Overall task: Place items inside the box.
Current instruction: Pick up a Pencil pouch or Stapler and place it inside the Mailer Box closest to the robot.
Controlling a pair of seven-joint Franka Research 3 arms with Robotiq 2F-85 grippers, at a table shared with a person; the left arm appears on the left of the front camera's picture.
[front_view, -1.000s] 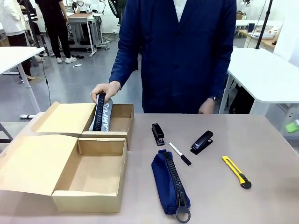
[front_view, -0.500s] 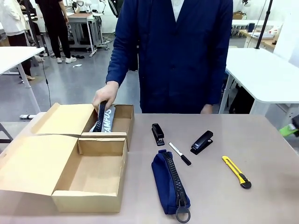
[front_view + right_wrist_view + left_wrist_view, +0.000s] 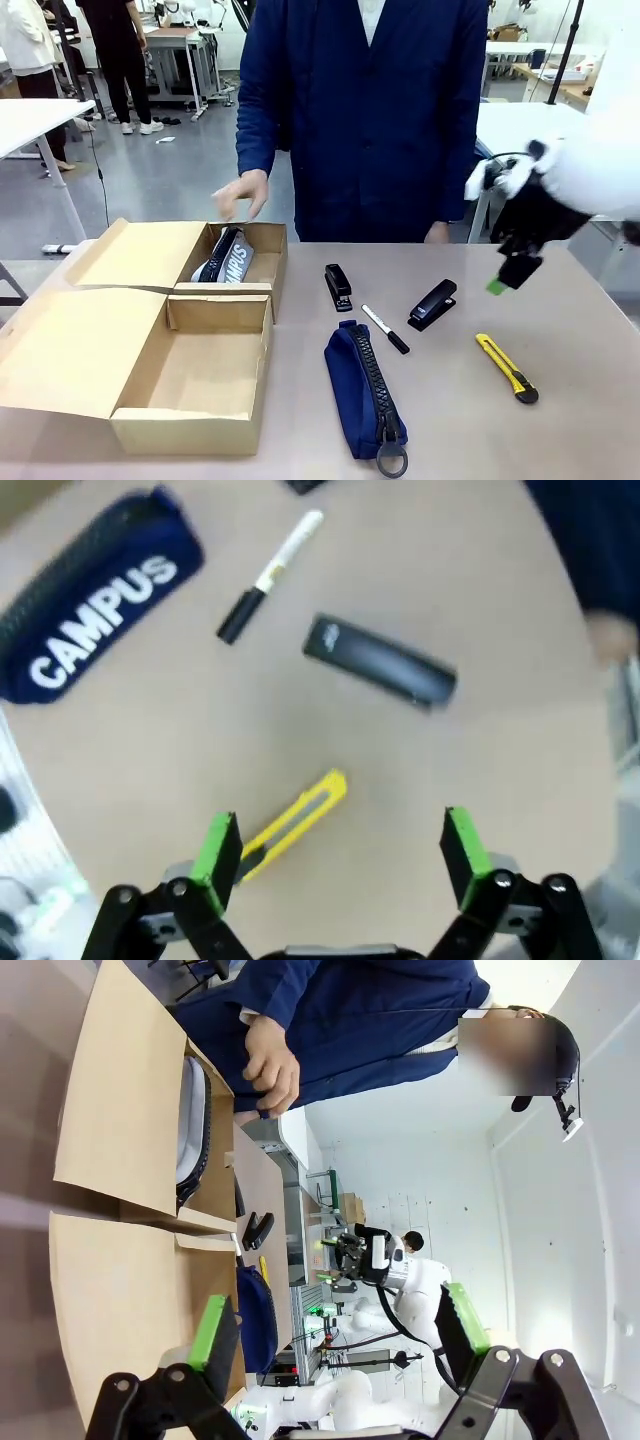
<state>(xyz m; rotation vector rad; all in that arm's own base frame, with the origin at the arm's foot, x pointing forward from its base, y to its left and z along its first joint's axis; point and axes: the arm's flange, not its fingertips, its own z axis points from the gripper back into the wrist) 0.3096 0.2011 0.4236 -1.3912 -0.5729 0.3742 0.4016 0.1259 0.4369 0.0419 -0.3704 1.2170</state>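
The right gripper (image 3: 340,848) hung with its jaws spread wide and empty. The yellow knife (image 3: 295,825) lay slantwise on the table beneath them, a little off their middle. A good grasp likely meant centring over the handle, turning square across it, then lowering straight.

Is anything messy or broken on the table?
Nothing looks broken or spilled. The only crooked thing is the grey pouch in the far compartment of the box: it seems to lean on its side instead of lying flat. The navy pouch, marker, yellow knife, small stapler and bigger stapler lie apart on the table.
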